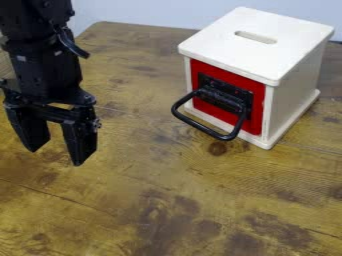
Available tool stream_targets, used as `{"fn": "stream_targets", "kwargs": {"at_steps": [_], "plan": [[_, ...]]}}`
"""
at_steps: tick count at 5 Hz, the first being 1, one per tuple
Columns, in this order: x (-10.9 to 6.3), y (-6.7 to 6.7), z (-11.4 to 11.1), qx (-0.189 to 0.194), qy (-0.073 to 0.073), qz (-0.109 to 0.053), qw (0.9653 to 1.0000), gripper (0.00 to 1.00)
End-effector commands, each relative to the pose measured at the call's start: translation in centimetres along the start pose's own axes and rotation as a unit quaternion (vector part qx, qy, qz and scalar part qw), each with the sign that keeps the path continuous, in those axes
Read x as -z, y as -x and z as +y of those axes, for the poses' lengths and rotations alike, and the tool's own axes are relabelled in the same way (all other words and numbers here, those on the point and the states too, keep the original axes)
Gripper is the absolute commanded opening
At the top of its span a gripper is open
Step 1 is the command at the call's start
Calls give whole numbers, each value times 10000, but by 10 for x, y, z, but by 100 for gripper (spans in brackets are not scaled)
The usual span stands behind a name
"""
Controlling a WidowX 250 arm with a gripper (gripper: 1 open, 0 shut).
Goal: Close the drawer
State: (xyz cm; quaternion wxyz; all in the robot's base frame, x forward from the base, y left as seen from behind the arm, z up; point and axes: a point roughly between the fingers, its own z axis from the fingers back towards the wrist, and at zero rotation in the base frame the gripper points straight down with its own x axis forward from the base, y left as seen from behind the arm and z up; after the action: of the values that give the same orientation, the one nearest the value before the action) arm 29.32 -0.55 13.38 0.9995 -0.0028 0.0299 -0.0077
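The drawer (223, 92) has a red square front with a black inset, set in a cream-white wooden box (287, 85) at the upper right of the camera view. Its large black loop handle (203, 116) sticks out toward the lower left, resting near the tabletop. The red front sits about flush with the box face; I cannot tell if a small gap remains. My gripper (52, 138) hangs at the left, well apart from the handle, pointing down over the table. Its two black fingers (82, 140) stand spread with nothing between them.
The box's white top has a narrow slot (258, 38). The wooden table (174, 200) is worn and stained, and its far edge runs behind the box. The black arm (40, 45) rises along the left edge of the view.
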Motion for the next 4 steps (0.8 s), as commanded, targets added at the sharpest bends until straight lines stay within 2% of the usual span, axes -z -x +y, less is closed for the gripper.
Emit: {"fn": "stream_targets", "kwargs": {"at_steps": [1,2,3,4], "plan": [[11,6,-8,131,-23,20,9999,100],[19,12,-16,228,-62,53,9997,100],[11,2,3,-27,-135,-126,9998,100],[7,0,15,-270,-145,-213,9993,100]]}}
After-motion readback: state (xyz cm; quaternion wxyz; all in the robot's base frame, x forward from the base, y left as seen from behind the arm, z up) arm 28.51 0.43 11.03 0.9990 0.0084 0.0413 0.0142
